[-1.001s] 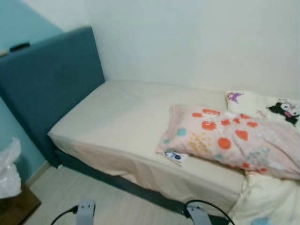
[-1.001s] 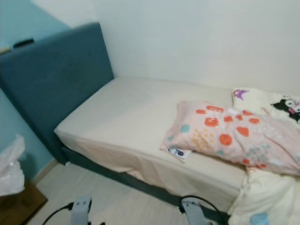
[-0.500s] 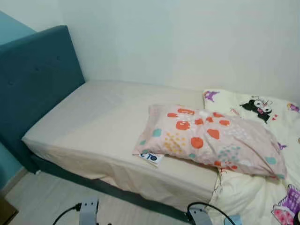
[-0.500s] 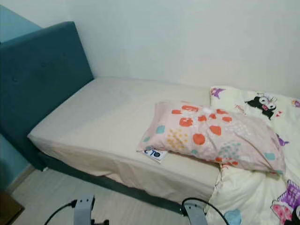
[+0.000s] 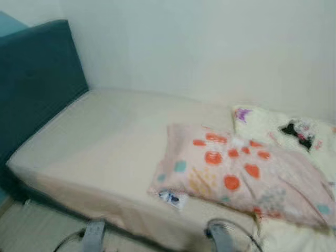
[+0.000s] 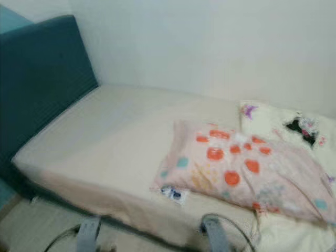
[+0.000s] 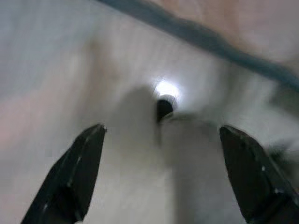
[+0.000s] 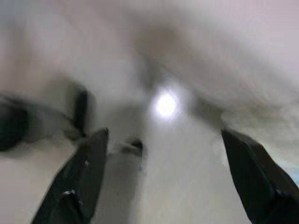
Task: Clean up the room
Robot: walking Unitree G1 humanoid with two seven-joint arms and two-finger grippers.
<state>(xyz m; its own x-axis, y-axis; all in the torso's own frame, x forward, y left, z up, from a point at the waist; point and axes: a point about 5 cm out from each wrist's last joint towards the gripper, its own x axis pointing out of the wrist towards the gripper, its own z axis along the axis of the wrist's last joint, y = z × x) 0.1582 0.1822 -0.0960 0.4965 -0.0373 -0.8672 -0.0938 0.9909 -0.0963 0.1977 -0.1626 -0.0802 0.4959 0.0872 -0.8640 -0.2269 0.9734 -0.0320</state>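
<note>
Left gripper (image 7: 161, 172): fingers spread wide, nothing held, pointed down at pale floor (image 7: 56, 70); dark bed base edge seen across the far side of the left wrist view. Right gripper (image 8: 163, 177): fingers likewise spread wide, nothing between them, over the same pale floor, view heavily blurred. Both arms are hung low at the lower edge of the head views, left arm (image 5: 93, 236) and right arm (image 5: 220, 239), just short of the bed edge, nothing touched.

Pillow (image 5: 241, 176): pink, printed with orange-red and teal spots, lain flat on the right half of the mattress (image 5: 105, 152), long side angled toward the near edge. A small white tag with dark print (image 5: 170, 198) is tucked at its near-left corner. Cartoon-print blanket (image 5: 294, 131) is bunched beyond and right of the pillow, touching it. Cream sheet otherwise bare. Teal headboard (image 5: 37, 89) at the left end, white wall behind.

Versus 0.5 s ago: whole scene is shifted and larger in frame, more motion blur, so camera moved closer; pillow and blanket lie unchanged on the bed.
</note>
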